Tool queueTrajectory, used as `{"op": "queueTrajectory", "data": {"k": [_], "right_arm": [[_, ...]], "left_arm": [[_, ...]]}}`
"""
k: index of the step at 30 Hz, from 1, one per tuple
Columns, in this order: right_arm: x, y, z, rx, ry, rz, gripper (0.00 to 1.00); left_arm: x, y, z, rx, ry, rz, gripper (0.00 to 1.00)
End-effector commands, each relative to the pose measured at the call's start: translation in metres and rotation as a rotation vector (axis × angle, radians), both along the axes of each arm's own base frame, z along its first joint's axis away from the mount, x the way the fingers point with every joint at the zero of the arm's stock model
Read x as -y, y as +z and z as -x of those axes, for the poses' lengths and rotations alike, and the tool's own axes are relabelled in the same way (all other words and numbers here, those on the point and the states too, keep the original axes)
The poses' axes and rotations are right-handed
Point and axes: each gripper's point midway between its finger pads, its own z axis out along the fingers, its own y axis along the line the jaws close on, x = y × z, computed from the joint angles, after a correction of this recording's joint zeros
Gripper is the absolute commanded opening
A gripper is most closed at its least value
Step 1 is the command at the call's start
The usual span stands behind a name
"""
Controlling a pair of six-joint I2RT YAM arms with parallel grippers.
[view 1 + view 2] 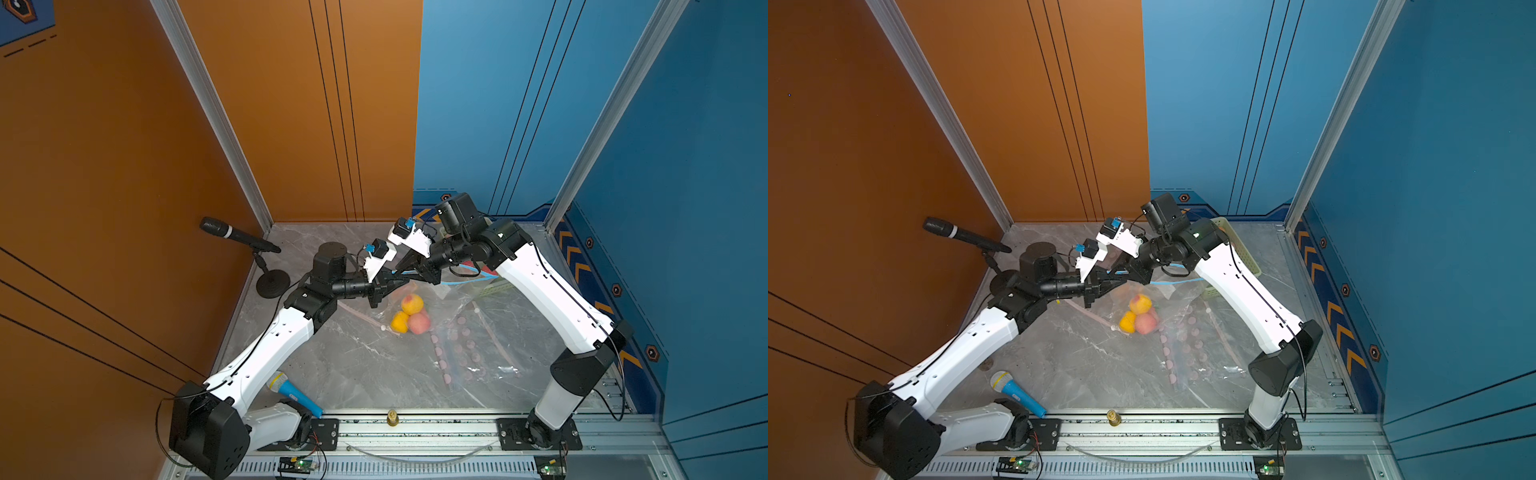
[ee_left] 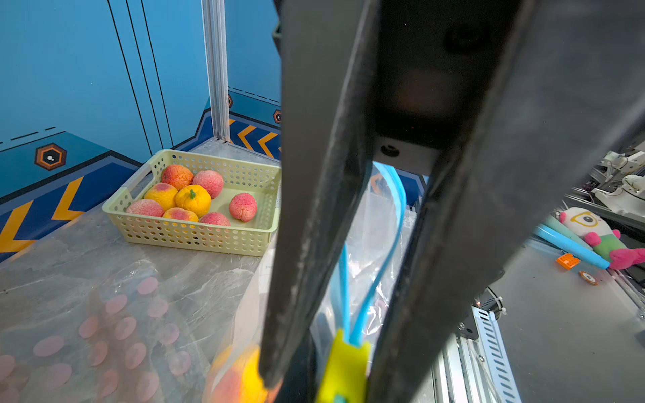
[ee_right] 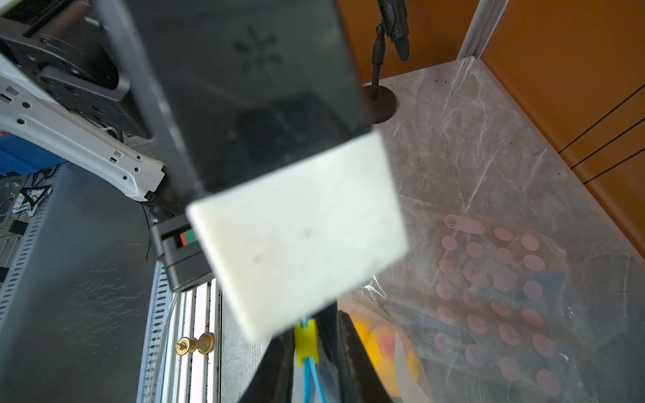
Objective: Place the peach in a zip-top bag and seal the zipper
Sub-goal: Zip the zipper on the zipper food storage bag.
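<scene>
Top views, arms: both arms are seen meeting at the centre of the frame, with the left gripper (image 1: 402,284) and right gripper (image 1: 401,271) tip to tip above the zip-top bag (image 1: 457,316).
Top views, peach: in both top views the peach (image 1: 419,323) is seen inside the clear bag, just below centre, touching two other fruits.
Left wrist view, zipper: the blue zipper (image 2: 394,216) is shown as two strips bowed apart, so the mouth is judged unsealed.
Left wrist view, left claw: it is pressed together on the yellow slider (image 2: 343,366) at lower centre.
Left wrist view, basket: a basket (image 2: 195,237) of spare fruit is seen left of centre.
Right wrist view, right claw: the other arm's white camera bracket fills the centre. Whether the jaws are spread or pinching cannot be told.
Progress: bagging is judged done; only the slider's run along the zipper is left.
</scene>
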Motion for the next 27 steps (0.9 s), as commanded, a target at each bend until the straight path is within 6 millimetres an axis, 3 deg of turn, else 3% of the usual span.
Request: {"op": "queueTrajectory", "data": {"k": [1, 8, 16, 27], "right_arm": [[-0.001, 0.007, 0.007, -0.01, 0.018, -0.008, 0.19], [0.002, 0.005, 0.004, -0.019, 0.006, -0.006, 0.05], [0.014, 0.001, 0.001, -0.012, -0.027, 0.015, 0.02], [0.026, -0.001, 0.0, 0.016, -0.058, 0.042, 0.01]], "left_arm": [[0.001, 0.014, 0.001, 0.022, -0.023, 0.027, 0.0], [-0.002, 0.015, -0.003, 0.014, -0.003, 0.03, 0.0], [-0.016, 0.025, -0.013, 0.008, 0.053, 0.088, 0.0], [-0.019, 0.021, -0.015, -0.01, 0.064, 0.088, 0.0]]}}
